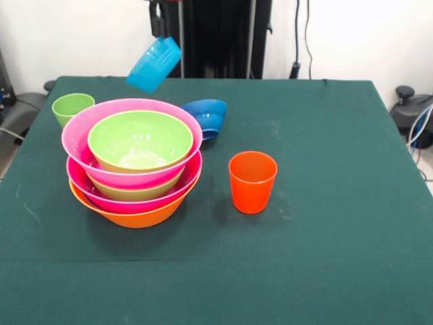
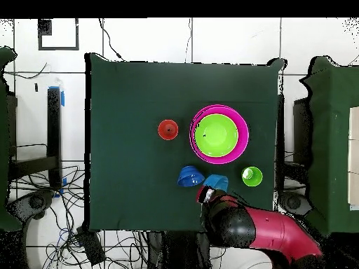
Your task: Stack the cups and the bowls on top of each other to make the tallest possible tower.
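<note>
The tower point(image 1: 133, 166) stands at the table's left: orange bowl lowest, then pink, green, pink and a green bowl point(image 1: 140, 141) on top. It also shows in the overhead view point(image 2: 219, 133). My gripper point(image 1: 161, 32) is shut on a light blue bowl point(image 1: 154, 64) and holds it tilted in the air behind the tower. In the overhead view the gripper point(image 2: 205, 194) and this bowl point(image 2: 217, 183) are near the robot's side. The orange-red cup point(image 1: 252, 181) stands upright right of the tower. The light green cup point(image 1: 72, 107) stands behind the tower's left. No purple bowl shows.
Dark blue bowls point(image 1: 206, 115) lie tilted just behind the tower's right side, and show in the overhead view point(image 2: 189, 176). The red arm point(image 2: 263, 230) reaches in over the table's edge point(image 2: 182, 225). Cables and stands lie on the floor around the table.
</note>
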Controlling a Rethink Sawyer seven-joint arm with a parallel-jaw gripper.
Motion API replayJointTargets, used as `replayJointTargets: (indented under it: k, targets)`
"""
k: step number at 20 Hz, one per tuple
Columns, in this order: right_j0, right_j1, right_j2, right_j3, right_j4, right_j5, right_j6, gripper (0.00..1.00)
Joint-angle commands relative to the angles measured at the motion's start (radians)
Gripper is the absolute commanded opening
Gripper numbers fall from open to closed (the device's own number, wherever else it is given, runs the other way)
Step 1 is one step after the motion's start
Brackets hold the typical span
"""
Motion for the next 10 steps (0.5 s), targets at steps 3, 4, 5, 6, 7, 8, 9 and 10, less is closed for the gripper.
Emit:
replayJointTargets:
  k: [3,4,5,6,7,8,9,10]
  targets:
    - [-0.012,-0.054,0.121,0.074,0.068,0.150,-0.098,0.00]
    - [-0.014,-0.057,0.124,0.073,0.070,0.155,-0.099,0.00]
    - [-0.019,-0.066,0.137,0.059,0.079,0.173,-0.114,0.00]
    - [-0.022,-0.061,0.144,0.047,0.078,0.182,-0.119,0.00]
    - [-0.025,-0.055,0.150,0.035,0.077,0.191,-0.124,0.00]
    - [-0.030,-0.045,0.161,0.022,0.079,0.201,-0.130,0.00]
    - [-0.033,-0.043,0.169,0.015,0.080,0.208,-0.131,0.00]
    - [-0.036,-0.044,0.179,0.005,0.085,0.216,-0.139,0.00]
